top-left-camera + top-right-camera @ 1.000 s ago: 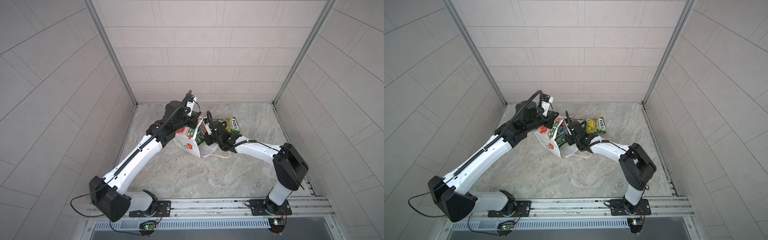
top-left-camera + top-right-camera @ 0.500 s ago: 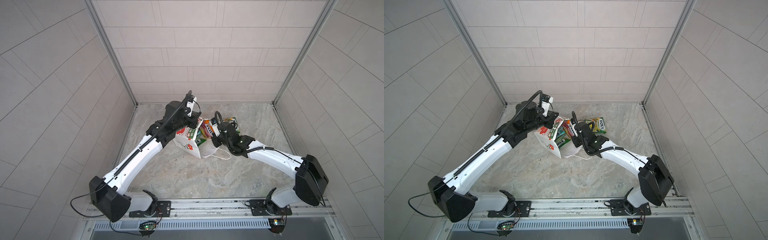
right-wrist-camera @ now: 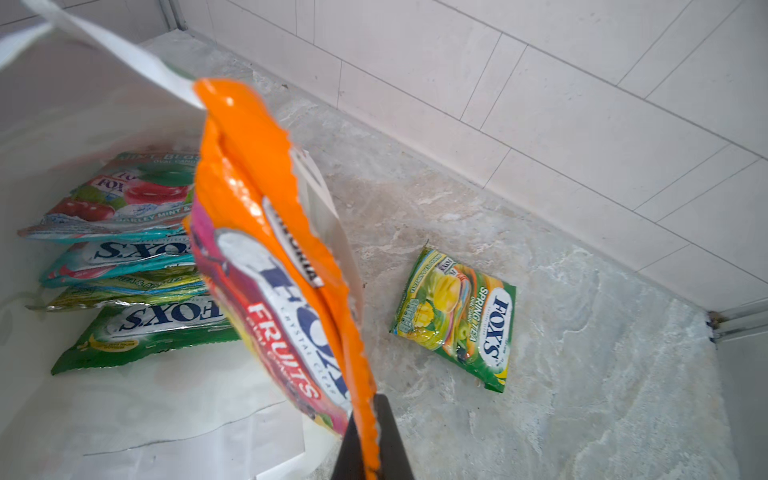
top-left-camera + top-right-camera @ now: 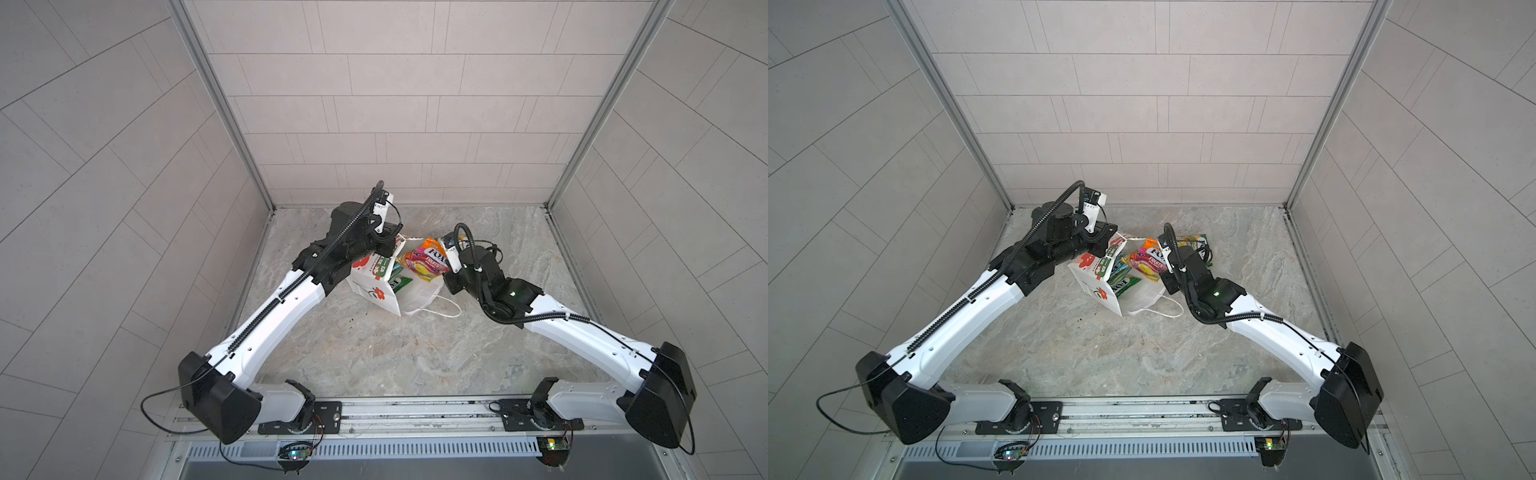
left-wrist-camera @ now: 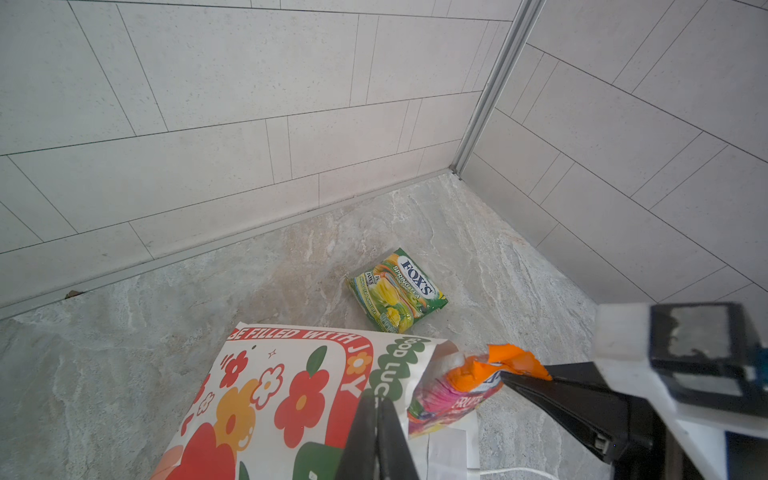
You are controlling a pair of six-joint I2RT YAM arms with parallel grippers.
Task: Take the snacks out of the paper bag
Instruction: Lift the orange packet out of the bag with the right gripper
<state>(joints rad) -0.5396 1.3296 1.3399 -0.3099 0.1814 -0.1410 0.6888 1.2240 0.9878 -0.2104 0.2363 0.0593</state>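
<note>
Candy packets, flat, glossy and marked FOX'S, number six: one orange-pink packet (image 4: 426,266), three green-yellow and two teal with red. There is one tall white paper bag (image 4: 376,293), printed with red flowers and fitted with white cord handles. It lies on its side on the grey marbled counter (image 4: 374,357), with its mouth turned toward the right arm.

Four packets lie stacked flat inside the bag on its lower wall. The two teal packets (image 3: 104,195) are on top and two green-yellow ones (image 3: 158,328) are beneath, all with a long edge facing the mouth. The third green-yellow packet (image 5: 397,291) lies flat and face up on the counter outside the bag, beyond its mouth and clear of it.

The orange-pink packet hangs at the bag's mouth, printed face up in both top views. Its long axis runs from the mouth out toward the right arm, and its far end is level with the bag's upper rim.

The right end effector (image 3: 365,436) is clamped on that packet's orange sealed edge, with the foil pressed between its fingers. The left end effector (image 5: 376,405) is pinched together on the bag's upper rim, and that wall stands raised above the counter. One cord handle (image 4: 440,309) lies on the counter just beside the mouth.
</note>
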